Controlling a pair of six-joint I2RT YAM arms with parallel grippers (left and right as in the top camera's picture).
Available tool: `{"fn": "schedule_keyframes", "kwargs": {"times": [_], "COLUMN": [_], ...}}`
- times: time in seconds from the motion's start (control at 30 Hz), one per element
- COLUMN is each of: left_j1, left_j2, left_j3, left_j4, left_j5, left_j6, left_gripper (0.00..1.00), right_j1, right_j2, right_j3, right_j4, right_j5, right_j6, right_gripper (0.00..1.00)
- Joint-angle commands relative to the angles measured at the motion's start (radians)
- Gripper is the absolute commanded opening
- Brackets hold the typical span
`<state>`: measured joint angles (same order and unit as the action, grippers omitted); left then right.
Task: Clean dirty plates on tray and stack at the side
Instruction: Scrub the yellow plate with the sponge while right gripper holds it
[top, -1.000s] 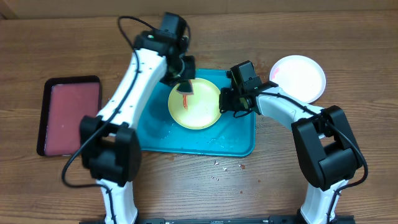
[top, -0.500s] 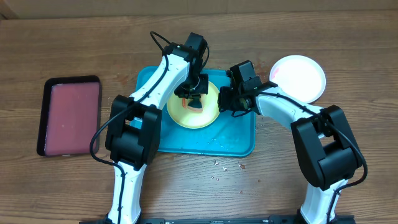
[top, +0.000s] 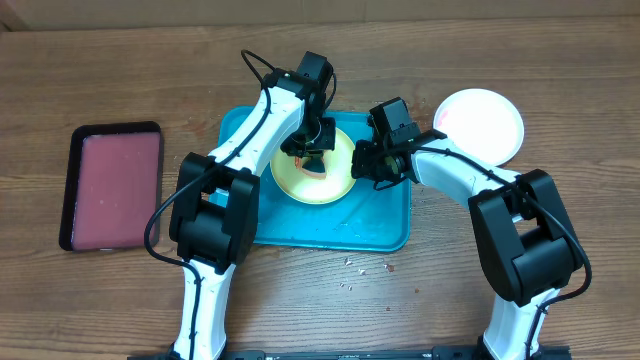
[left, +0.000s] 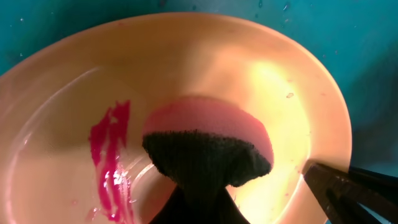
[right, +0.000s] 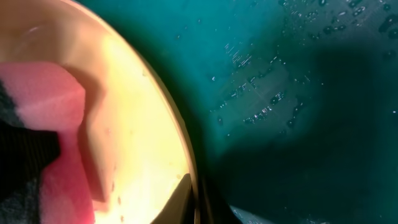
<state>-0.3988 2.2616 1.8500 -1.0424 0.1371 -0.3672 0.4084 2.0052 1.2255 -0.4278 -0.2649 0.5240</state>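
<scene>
A yellow plate (top: 335, 178) lies on the blue tray (top: 380, 225). It carries a red smear (left: 109, 155). My left gripper (top: 308, 152) is shut on a pink sponge with a dark scrub side (left: 208, 146) and presses it onto the plate beside the smear. My right gripper (top: 362, 165) is shut on the plate's right rim (right: 189, 180), one finger inside and one outside. The sponge also shows in the right wrist view (right: 43, 130). A white plate (top: 480, 125) sits on the table to the right of the tray.
A black tray with a pink pad (top: 110, 185) lies at the left. Water drops cover the blue tray (right: 292, 93). Small crumbs (top: 355, 272) lie on the wood in front of the tray.
One second ago my left gripper held the sponge over the plate's back left edge. It has moved onto the plate's middle, and the arm now reaches in from the front. The right arm is still.
</scene>
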Motion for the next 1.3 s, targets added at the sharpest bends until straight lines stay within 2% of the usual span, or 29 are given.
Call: {"fn": "schedule_keyframes", "kwargs": {"times": [0.0,0.23,0.4,0.9,1.0,1.13,1.27], "left_j1": [-0.002,-0.002,-0.002,-0.002,0.003,0.021,0.049], "left_j2": [0.009,0.009,0.009,0.095,0.111,0.112,0.112], "left_j3": [-0.013,-0.030,-0.030,-0.031,-0.031,-0.031,-0.028], "left_j4": [0.007,0.031,0.034,0.054,0.024,-0.042,-0.076], "left_j5": [-0.011,-0.011,-0.018,0.054,-0.072,-0.423,-0.649], "left_j6": [-0.003,-0.003,-0.003,0.025,0.042,0.001,-0.026], "left_gripper": [0.07,0.08,0.04,0.04,0.04,0.04,0.04], "right_j1": [0.003,0.012,0.019,0.025,0.025,0.025,0.024], "right_j2": [0.011,0.011,0.011,0.011,0.011,0.011,0.011], "right_j3": [0.017,0.110,0.111,0.111,0.111,0.111,0.111], "right_j4": [-0.035,-0.166,-0.178,-0.170,-0.177,-0.182,-0.180], "right_j5": [0.040,0.092,0.093,0.091,0.092,0.093,0.093], "right_j6": [0.000,0.000,0.000,0.001,0.001,0.000,0.000], "right_gripper": [0.12,0.14,0.13,0.13,0.13,0.13,0.13]}}
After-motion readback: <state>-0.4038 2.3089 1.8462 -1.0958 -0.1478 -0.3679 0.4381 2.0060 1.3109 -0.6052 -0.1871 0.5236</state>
